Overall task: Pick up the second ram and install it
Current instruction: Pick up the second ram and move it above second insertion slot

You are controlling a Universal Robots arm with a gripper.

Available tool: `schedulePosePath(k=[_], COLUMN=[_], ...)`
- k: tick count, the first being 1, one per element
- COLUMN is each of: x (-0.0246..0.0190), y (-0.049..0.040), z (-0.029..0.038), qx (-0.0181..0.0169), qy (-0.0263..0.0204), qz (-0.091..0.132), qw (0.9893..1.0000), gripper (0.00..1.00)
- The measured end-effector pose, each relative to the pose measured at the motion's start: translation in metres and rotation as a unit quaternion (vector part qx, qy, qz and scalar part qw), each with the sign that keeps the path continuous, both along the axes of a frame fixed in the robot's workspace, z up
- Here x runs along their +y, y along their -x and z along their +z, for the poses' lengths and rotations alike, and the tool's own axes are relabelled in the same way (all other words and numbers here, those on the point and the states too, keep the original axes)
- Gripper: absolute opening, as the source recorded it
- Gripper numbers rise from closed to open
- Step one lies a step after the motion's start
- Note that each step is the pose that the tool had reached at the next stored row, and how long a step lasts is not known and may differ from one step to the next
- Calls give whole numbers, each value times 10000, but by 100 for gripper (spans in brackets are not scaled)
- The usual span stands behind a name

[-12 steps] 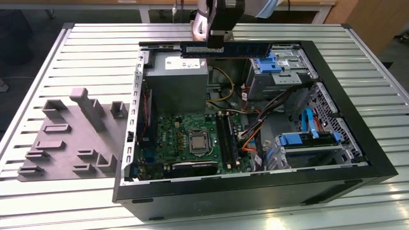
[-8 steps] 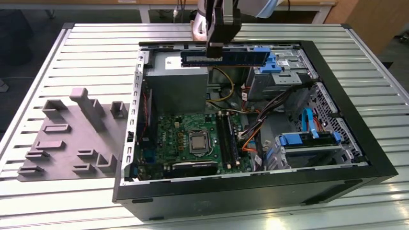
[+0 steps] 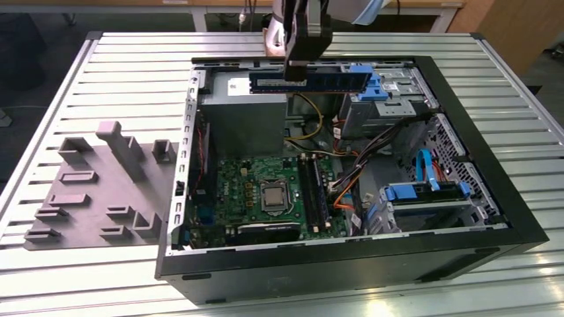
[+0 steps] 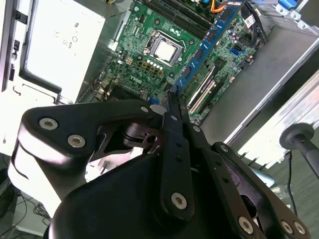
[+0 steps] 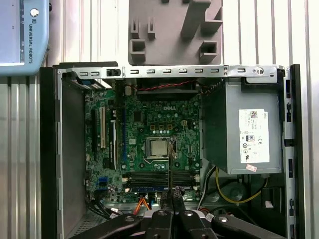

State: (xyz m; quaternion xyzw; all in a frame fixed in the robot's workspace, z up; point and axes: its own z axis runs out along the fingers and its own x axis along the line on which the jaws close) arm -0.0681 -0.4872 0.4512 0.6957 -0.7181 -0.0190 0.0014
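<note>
In the exterior view my gripper (image 3: pixel 298 72) hangs over the back of the open computer case (image 3: pixel 493 218), shut on the second ram (image 3: pixel 339 80). This dark-blue stick is held level, above the edge of the grey power-supply box (image 3: pixel 242 115). The second wrist view shows the fingers (image 4: pixel 174 114) clamped near the middle of the ram (image 4: pixel 207 47), which reaches out over the green motherboard (image 4: pixel 149 30). Seen from the first wrist view, the gripper (image 5: pixel 171 211) holds the ram (image 5: pixel 170 174) edge-on above the black memory slots (image 5: pixel 149 178).
A grey moulded holder tray (image 3: pixel 97 191) lies on the slatted table at the exterior view's left of the case. Inside the case are orange and black cables (image 3: pixel 352 178), blue drive brackets (image 3: pixel 423 191) and the processor socket (image 3: pixel 275 197).
</note>
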Motion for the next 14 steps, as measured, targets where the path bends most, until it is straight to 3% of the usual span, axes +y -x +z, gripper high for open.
schedulePosePath(k=[14], x=[0], y=[0], z=[-29], qx=[0], qy=[6], qz=[0], qw=[10000], gripper=[11])
